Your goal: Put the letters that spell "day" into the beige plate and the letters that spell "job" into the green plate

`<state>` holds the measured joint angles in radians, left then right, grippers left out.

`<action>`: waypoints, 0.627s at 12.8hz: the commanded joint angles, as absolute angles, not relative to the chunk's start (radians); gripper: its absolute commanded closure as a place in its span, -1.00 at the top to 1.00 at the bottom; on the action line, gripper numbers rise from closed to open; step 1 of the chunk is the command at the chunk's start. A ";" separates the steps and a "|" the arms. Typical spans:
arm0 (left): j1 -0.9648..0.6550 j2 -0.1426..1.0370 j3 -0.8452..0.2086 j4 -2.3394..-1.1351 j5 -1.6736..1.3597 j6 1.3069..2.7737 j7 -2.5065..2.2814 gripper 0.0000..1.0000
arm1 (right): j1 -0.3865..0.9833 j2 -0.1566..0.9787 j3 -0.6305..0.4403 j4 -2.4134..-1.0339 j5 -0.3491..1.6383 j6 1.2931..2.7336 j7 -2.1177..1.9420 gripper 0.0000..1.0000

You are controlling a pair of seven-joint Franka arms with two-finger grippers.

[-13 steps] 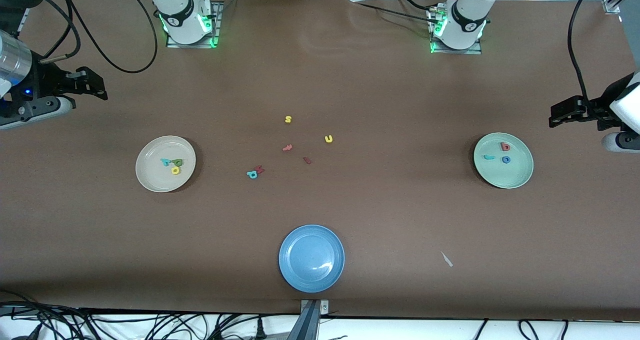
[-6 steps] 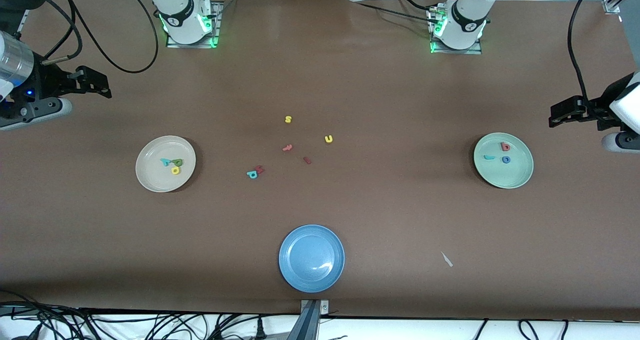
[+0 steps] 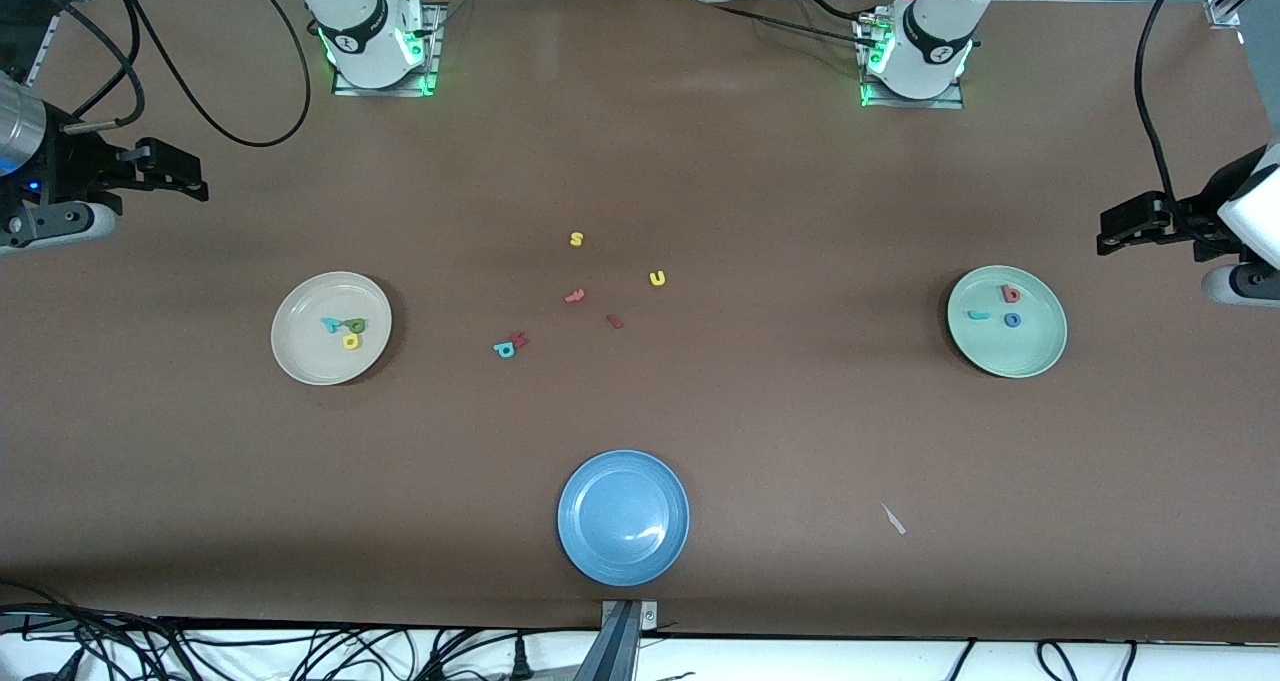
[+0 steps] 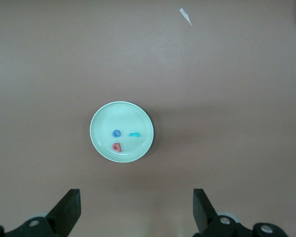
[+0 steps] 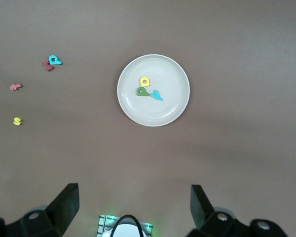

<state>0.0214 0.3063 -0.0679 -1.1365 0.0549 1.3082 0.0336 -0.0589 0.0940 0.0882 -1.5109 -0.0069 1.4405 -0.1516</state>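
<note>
The beige plate (image 3: 298, 357) lies toward the right arm's end of the table and holds the green d (image 3: 350, 341), yellow a (image 3: 356, 325) and teal y (image 3: 329, 324). In the green plate (image 3: 1032, 357), toward the left arm's end, lie the teal j (image 3: 978, 314), blue o (image 3: 1012, 320) and red b (image 3: 1011, 294). My right gripper (image 3: 180, 173) hangs open and empty high over the table's edge, with the beige plate (image 5: 173, 109) below it. High up near the green plate (image 4: 139, 117), my left gripper (image 3: 1125, 227) waits open and empty.
A blue plate (image 3: 600, 553) with nothing in it sits near the front edge. Loose letters lie mid-table: yellow s (image 3: 576, 239), yellow u (image 3: 657, 278), red t (image 3: 574, 296), a red piece (image 3: 614, 321), a teal p (image 3: 504, 349). A white scrap (image 3: 893, 519) lies nearer the front.
My right gripper has drawn back a little toward its end of the table and the bases. The left arm and all letters have stayed put.
</note>
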 commanded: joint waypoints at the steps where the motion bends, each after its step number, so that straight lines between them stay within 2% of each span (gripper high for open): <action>1: 0.018 0.279 -0.060 -1.158 0.031 1.302 0.054 1.00 | -0.051 0.097 0.069 -1.488 -0.003 1.419 -0.144 1.00; 6: 0.018 0.279 -0.060 -1.158 0.032 1.302 0.055 1.00 | -0.044 0.110 0.072 -1.488 -0.014 1.439 -0.130 1.00; 8: 0.017 0.279 -0.060 -1.158 0.032 1.302 0.055 1.00 | -0.049 0.110 0.071 -1.482 -0.031 1.488 -0.124 1.00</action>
<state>0.0207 0.3060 -0.0679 -1.1365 0.0549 1.3082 0.0336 -0.0519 0.1007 0.0763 -1.5102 -0.0149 1.4655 -0.1435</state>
